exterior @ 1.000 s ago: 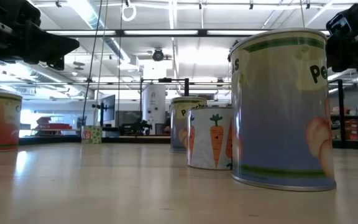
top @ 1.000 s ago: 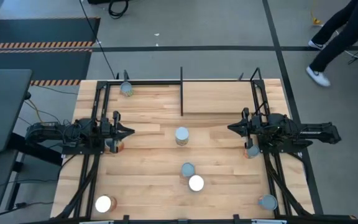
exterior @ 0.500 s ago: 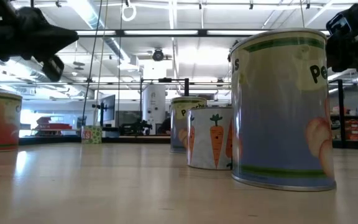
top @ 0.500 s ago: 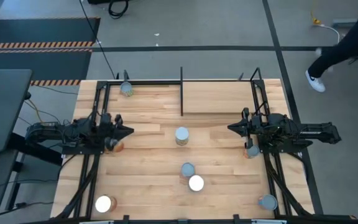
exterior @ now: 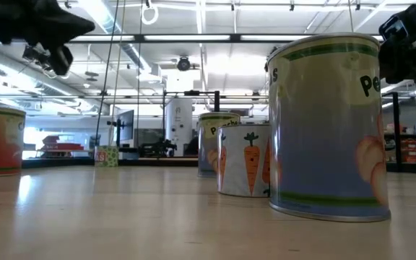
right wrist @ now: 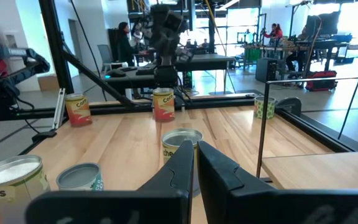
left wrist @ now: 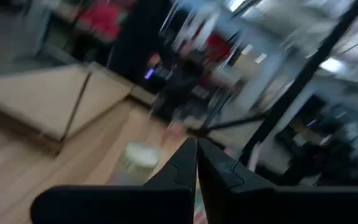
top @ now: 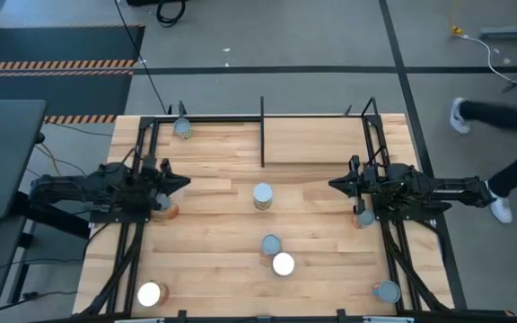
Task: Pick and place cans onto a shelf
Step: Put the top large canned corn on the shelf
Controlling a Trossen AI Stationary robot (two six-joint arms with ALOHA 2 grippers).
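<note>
Since the earlier frames, we see the left gripper lifted and swung slightly toward the far side of the table, its fingers pressed together and holding nothing; the orange-labelled can beside it remains on the wood. We read this as the start of a reach, with no can secured yet. Our right gripper waits unmoved, likewise closed and empty. The shelf at the far edge carries no can, and the central can stands untouched.
</note>
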